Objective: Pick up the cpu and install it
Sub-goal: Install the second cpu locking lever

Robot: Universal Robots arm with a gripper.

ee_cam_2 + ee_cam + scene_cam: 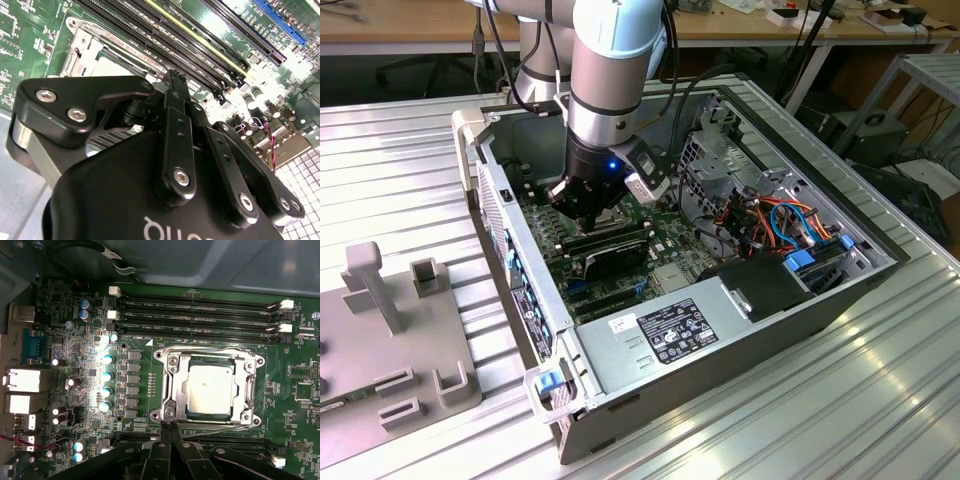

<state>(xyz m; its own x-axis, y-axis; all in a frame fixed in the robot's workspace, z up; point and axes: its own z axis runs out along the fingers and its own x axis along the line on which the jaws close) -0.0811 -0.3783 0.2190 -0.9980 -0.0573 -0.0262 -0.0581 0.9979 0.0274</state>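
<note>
The cpu (207, 390), a flat silver-grey square, lies inside the metal-framed socket (172, 405) on the green motherboard. My gripper (170, 426) is shut, its two thin black fingertips pressed together with nothing seen between them. The tips sit at the edge of the socket frame, just beside the cpu and not over it. In the second wrist view the shut gripper (175, 80) stands in front of the socket (82, 42). In the exterior view the arm reaches straight down into the open computer case (720, 330), and the gripper (585, 215) is low over the board.
Long black memory slots (200, 315) run along one side of the socket, and more lie by the fingers. Capacitors (106, 375) and rear ports (22, 380) flank it. A power supply (680, 330) and cable bundles (780, 220) fill the case. A grey fixture (390, 330) sits at the exterior view's left.
</note>
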